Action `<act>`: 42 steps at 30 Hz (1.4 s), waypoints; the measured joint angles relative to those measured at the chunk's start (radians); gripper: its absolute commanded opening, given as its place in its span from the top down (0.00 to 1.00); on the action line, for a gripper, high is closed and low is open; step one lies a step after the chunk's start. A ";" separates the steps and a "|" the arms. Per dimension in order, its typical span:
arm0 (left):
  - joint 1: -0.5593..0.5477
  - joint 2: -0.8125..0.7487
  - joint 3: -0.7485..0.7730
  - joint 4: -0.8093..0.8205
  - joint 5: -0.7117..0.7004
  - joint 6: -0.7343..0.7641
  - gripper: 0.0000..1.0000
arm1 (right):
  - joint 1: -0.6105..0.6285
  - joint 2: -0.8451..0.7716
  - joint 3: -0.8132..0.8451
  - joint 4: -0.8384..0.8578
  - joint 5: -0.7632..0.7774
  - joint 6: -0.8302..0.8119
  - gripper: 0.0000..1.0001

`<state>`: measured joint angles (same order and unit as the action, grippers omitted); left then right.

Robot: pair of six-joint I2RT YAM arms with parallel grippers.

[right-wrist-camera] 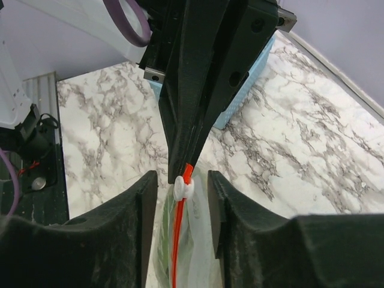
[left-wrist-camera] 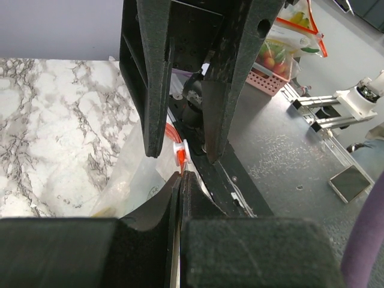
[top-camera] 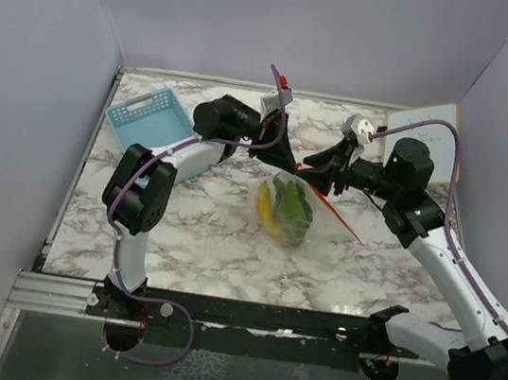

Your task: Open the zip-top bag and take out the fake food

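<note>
1. We're in the opening step: the left gripper (left-wrist-camera: 180, 175) is clenched on the end of the orange-red zip strip (right-wrist-camera: 177, 234), pinning that corner of the zip-top bag (top-camera: 320, 209), which looks raised off the marble table (top-camera: 199, 239)
2. The right gripper (right-wrist-camera: 182, 181) straddles the white slider (right-wrist-camera: 184, 188) with its jaws apart; neither pad visibly touches it, so it is released and holds nothing
3. The bag sits mid-table and sags from the two grippers toward 6 o'clock, with the fake food (top-camera: 287, 210) inside it: a green leafy piece (top-camera: 294, 213) and a yellow piece (top-camera: 266, 213) at its 9 o'clock
4. The light-blue basket (top-camera: 152, 120) waits at 10 o'clock from the bag
5. Next, by my reading, the right jaws pinch the slider and draw it along the strip toward 4 o'clock while the left holds firm; slack plastic could buckle, or the slider could slip out
6. I can't tell whether the zip has parted at all, I can't find a dark round piece, and both wrist views cut off the strip's far end
</note>
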<state>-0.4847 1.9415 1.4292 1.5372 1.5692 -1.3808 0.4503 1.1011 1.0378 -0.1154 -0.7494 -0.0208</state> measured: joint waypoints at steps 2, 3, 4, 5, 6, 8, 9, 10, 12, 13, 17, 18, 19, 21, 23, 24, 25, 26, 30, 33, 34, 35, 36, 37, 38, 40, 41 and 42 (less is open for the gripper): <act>0.000 0.000 0.000 0.000 0.000 0.001 1.00 | 0.000 0.000 0.000 0.003 0.000 0.007 0.72; 0.000 0.000 0.000 0.000 0.000 0.002 1.00 | 0.000 0.000 0.000 0.003 0.000 0.007 0.77; 0.000 0.000 0.000 0.000 0.000 0.002 1.00 | 0.000 0.000 0.000 0.003 0.000 0.009 0.80; 0.000 0.000 0.000 0.000 0.000 0.003 1.00 | 0.000 0.000 0.000 0.004 0.000 0.015 0.83; 0.000 0.000 0.000 0.000 0.000 0.003 1.00 | 0.000 0.000 0.000 0.004 0.000 0.019 0.85; 0.000 0.000 0.000 0.000 0.000 0.003 1.00 | 0.000 0.000 0.000 0.006 0.000 0.023 0.92; 0.000 0.000 0.000 0.000 0.000 0.003 1.00 | 0.000 0.000 0.000 0.007 0.000 0.025 0.95; 0.000 0.000 0.000 0.000 0.000 0.003 1.00 | 0.000 0.000 0.000 0.008 0.000 0.026 0.97; 0.002 0.000 0.000 0.000 0.000 0.004 1.00 | 0.000 0.000 0.000 0.007 -0.001 0.027 0.99; 0.005 0.000 0.000 0.000 0.000 0.005 1.00 | 0.000 0.000 0.000 0.007 0.000 0.026 0.99; 0.008 0.000 -0.001 0.000 -0.002 0.008 1.00 | 0.000 0.000 0.000 0.007 0.000 0.027 0.99; 0.010 0.000 -0.001 0.000 -0.003 0.010 1.00 | 0.000 0.000 0.000 0.007 0.001 0.026 0.99; 0.012 0.000 -0.001 0.000 -0.005 0.011 1.00 | 0.000 0.000 0.000 0.006 0.003 0.024 0.99; 0.019 0.000 -0.001 0.000 -0.010 0.015 1.00 | 0.000 0.000 -0.001 0.004 0.010 0.022 0.99; 0.027 0.000 -0.001 0.000 -0.014 0.019 1.00 | 0.000 0.000 -0.006 0.003 0.020 0.017 0.99; 0.033 0.000 -0.001 0.000 -0.014 0.021 1.00 | 0.000 -0.003 -0.011 0.003 0.024 0.016 0.98; 0.037 0.000 -0.002 0.000 -0.014 0.023 1.00 | 0.000 -0.009 -0.024 0.003 0.030 0.015 0.99; 0.044 -0.001 -0.003 0.000 -0.014 0.024 1.00 | 0.000 -0.015 -0.034 0.002 0.032 0.015 0.99; 0.063 -0.003 -0.007 0.000 -0.013 0.025 1.00 | 0.000 -0.044 -0.072 -0.004 0.056 0.015 0.99; 0.089 -0.013 -0.018 0.000 -0.014 0.026 1.00 | 0.000 -0.067 -0.082 -0.035 0.085 0.014 0.98; 0.101 -0.021 -0.027 0.000 -0.014 0.029 1.00 | 0.000 -0.073 -0.085 -0.045 0.093 0.014 0.98; 0.122 -0.031 -0.039 0.000 -0.014 0.033 1.00 | 0.000 -0.082 -0.093 -0.051 0.103 0.014 0.99; 0.151 -0.043 -0.048 0.000 -0.014 0.036 1.00 | 0.000 -0.089 -0.100 -0.059 0.109 0.015 0.99; 0.178 -0.048 -0.049 0.000 -0.014 0.037 1.00 | 0.000 -0.096 -0.107 -0.063 0.114 0.016 0.99; 0.205 -0.053 -0.049 0.000 -0.015 0.037 1.00 | 0.000 -0.104 -0.116 -0.067 0.118 0.016 0.98; 0.254 -0.055 -0.041 0.000 -0.014 0.035 1.00 | 0.000 -0.123 -0.141 -0.069 0.128 0.018 0.99; 0.275 -0.053 -0.032 0.000 -0.014 0.032 1.00 | 0.000 -0.137 -0.161 -0.070 0.132 0.019 0.99; 0.293 -0.051 -0.016 0.000 -0.013 0.026 1.00 | 0.000 -0.148 -0.177 -0.072 0.135 0.021 0.98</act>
<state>-0.1913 1.8908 1.4132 1.5375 1.5562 -1.3544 0.4503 0.9531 0.8608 -0.1875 -0.6144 -0.0002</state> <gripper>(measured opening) 0.012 0.082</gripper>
